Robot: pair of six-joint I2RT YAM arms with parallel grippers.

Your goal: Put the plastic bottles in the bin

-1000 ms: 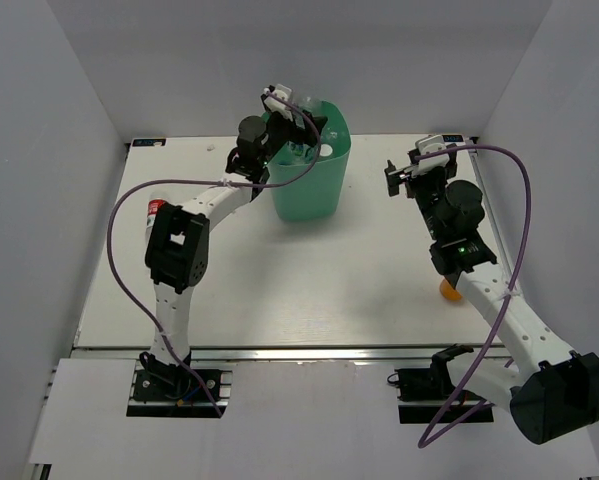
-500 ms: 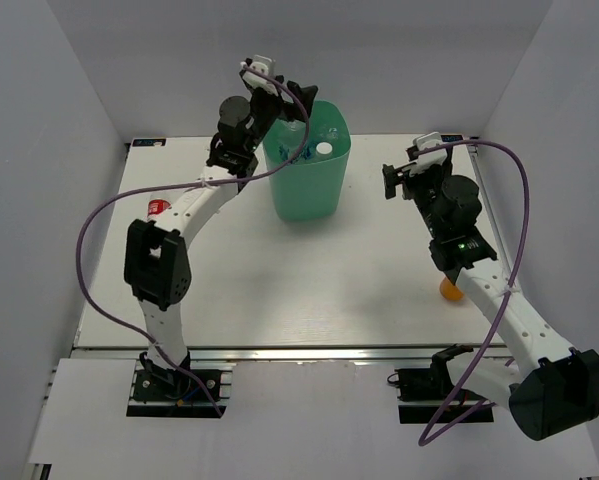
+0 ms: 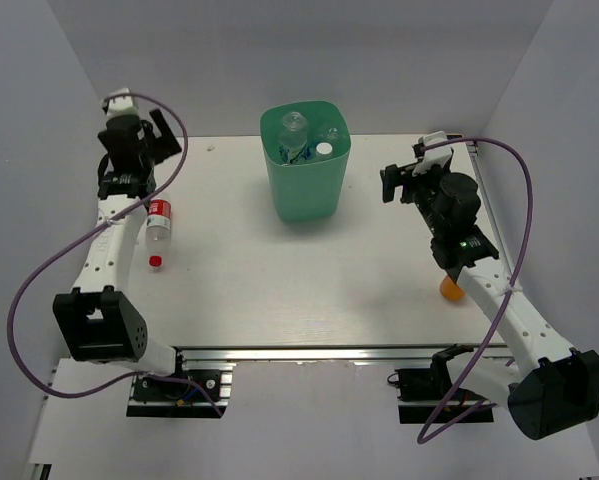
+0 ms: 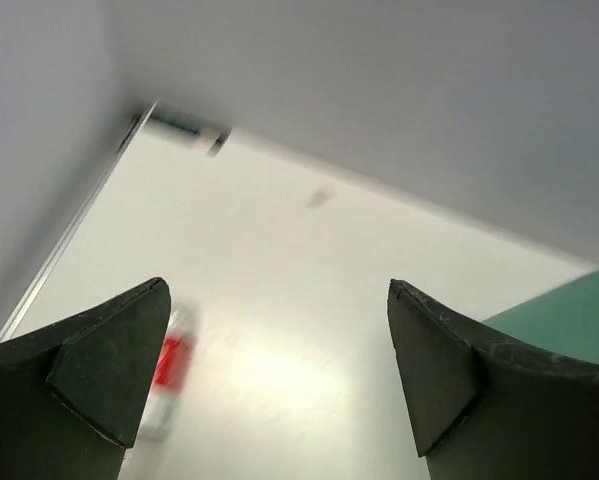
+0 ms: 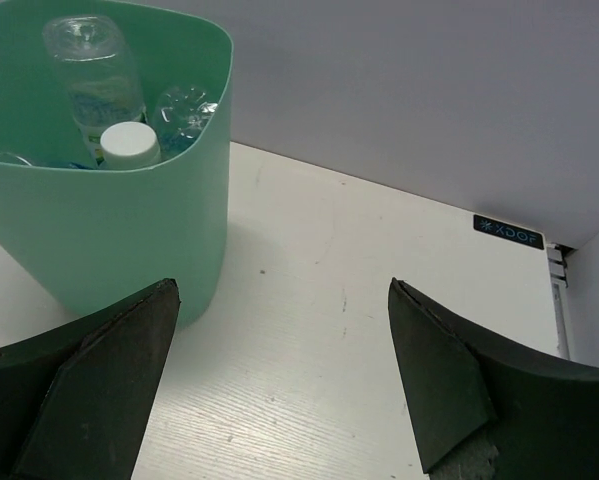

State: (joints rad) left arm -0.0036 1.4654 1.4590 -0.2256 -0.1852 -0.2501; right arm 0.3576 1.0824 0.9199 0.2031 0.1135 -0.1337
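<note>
The left pincer (image 3: 165, 140) stands with its jaws wide apart and empty, raised over the far left corner of the table (image 3: 279, 270) on the left arm (image 3: 104, 250), which stretches up the left edge. The right pincer (image 3: 403, 180), likewise spread and empty, hangs at the far right, facing the bin (image 3: 304, 195).

A red-label bottle (image 3: 157, 225), clear with a red cap, lies on its side just nearer than the left pincer. The mint-green bin, far centre, holds several clear bottles (image 3: 296, 130). A small round orange object (image 3: 449, 289) lies partly hidden behind the right arm (image 3: 499, 300), well apart from the right pincer on its near side.
</note>
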